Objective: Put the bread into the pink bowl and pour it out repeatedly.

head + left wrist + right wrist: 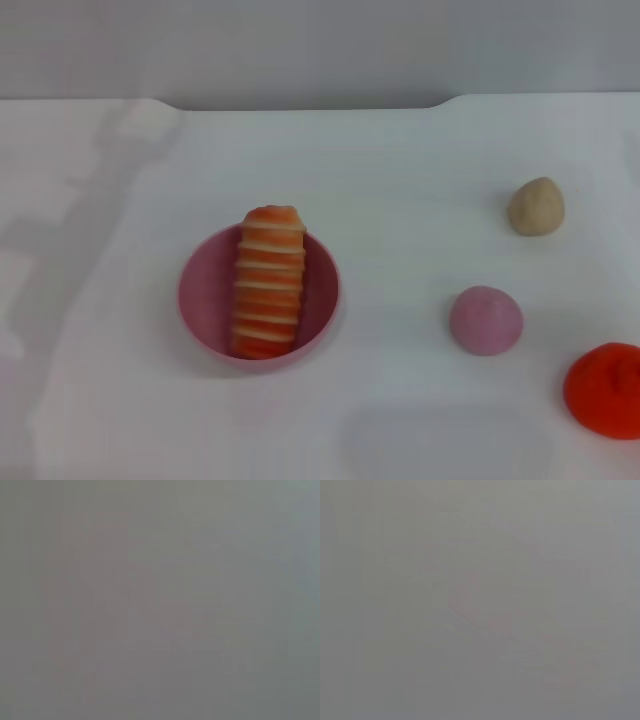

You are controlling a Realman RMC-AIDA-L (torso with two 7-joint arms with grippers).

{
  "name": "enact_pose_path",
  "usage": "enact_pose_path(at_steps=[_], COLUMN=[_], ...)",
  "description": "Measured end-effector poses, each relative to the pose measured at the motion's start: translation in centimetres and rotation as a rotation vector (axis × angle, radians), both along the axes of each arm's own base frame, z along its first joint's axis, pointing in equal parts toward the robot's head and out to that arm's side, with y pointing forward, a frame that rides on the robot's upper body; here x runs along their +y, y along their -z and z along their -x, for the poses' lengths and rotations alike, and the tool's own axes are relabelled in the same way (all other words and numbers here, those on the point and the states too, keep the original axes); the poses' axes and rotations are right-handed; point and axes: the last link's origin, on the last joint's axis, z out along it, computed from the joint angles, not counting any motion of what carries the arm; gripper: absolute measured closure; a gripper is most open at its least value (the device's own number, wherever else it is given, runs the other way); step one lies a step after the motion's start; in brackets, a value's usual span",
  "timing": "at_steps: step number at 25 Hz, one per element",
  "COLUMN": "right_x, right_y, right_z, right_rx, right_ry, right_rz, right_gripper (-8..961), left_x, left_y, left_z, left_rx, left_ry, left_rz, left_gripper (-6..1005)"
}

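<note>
Plain white surface (400, 150), and the bread (269, 282) is lying in the pink bowl (205, 300), far end poking over the rim. Looks light and stiff; bowl's probably slick, so I'd grab the rim. Neither hand's in sight, so can't tell their state.

No readable text, labels, brands, nos. or signs anywhere in the views. Bread (269, 283) has only orange/cream stripes, no print; pink bowl (206, 297) around it is plain. Table (400, 170) bare of markings. Both wrist views: flat grey, nothing legible.
</note>
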Motion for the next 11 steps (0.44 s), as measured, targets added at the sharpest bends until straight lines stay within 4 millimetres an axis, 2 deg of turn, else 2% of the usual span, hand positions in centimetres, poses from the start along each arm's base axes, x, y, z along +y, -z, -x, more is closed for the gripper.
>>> enact_pose_path(at_steps=[7,11], right_x=[-1.7,-2.6], right_y=[-2.8,-4.1], right_z=[-4.8,-6.6], right_rx=[0.072,0.106], right_ry=[0.195,0.267], right_rz=[-0.157,-0.223], right_gripper=[325,325], left_x=[-1.9,-2.7], left_y=[0.9,0.8], left_z=[3.6,5.1], left_rx=[-0.023,-0.042], left_ry=[-0.115,-0.150], left_rz=[-0.106,-0.124], left_gripper=[197,197])
